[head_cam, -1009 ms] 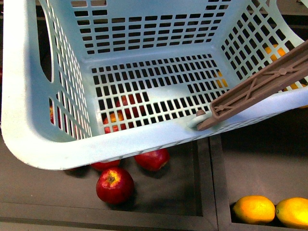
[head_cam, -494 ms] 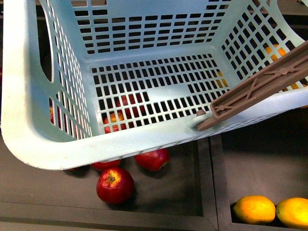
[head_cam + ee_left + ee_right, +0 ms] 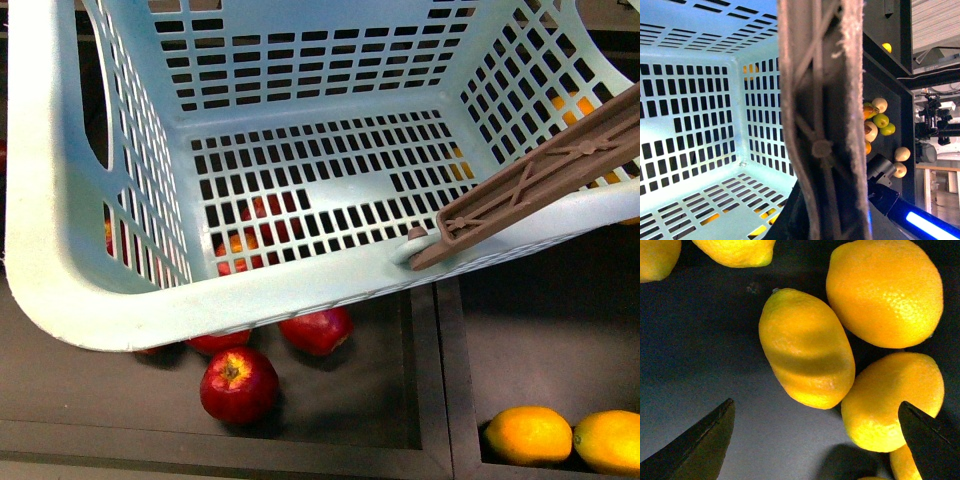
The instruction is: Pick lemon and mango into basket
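Closest to us, the right gripper [image 3: 816,404] hangs wide open. Its two dark fingers [image 3: 695,445] stand apart on either side of the lemon [image 3: 807,347] without touching it. The lemon lies on a dark tray floor [image 3: 700,365] against two yellow neighbours [image 3: 885,290]; other fruits there are cut off by the frame.

The left gripper [image 3: 822,225] is mostly hidden. We see only dark parts closed against the brown handle [image 3: 820,100], which fills the middle of that view.

From the front, a red apple [image 3: 238,385] sits in the near left compartment. Two more apples [image 3: 318,330] are half hidden under the basket [image 3: 60,200]. Across the divider [image 3: 440,380] lie two yellow-orange fruits [image 3: 527,435], one clipped by the edge.

The basket hangs tilted above them, its slotted floor bare. Red and orange patches show through the slots, too broken up to name, so we cannot tell where the mango is.

Farthest off, green and pale fruits [image 3: 880,120] cluster beyond the basket wall.
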Tool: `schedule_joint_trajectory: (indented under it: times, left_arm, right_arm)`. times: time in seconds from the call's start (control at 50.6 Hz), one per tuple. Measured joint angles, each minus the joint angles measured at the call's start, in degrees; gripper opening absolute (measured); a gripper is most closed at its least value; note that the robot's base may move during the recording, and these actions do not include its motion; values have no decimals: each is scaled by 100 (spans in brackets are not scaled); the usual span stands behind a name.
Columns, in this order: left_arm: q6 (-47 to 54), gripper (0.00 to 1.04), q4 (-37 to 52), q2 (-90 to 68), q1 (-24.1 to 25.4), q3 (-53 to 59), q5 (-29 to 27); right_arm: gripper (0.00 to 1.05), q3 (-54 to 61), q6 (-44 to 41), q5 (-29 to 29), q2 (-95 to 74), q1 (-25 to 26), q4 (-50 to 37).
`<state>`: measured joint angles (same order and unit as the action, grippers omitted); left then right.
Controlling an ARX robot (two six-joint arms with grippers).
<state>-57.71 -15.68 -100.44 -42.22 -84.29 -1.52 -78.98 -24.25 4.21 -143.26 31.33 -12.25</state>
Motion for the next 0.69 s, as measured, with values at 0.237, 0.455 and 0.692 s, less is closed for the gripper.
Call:
schedule_joint_trajectory:
  times: [0.237,0.455,0.692]
  left_arm:
    - [-2,5,0,0,0,0,2]
    - [-2,5,0,0,0,0,4]
    - [0,5,0,0,0,0,-2]
  right_arm:
    - [96,-332,0,-35,-315,-83,151]
    - [96,-634,48,-57,-535,-133,280]
    - [96,-1097,157,-81,-778,-208,498]
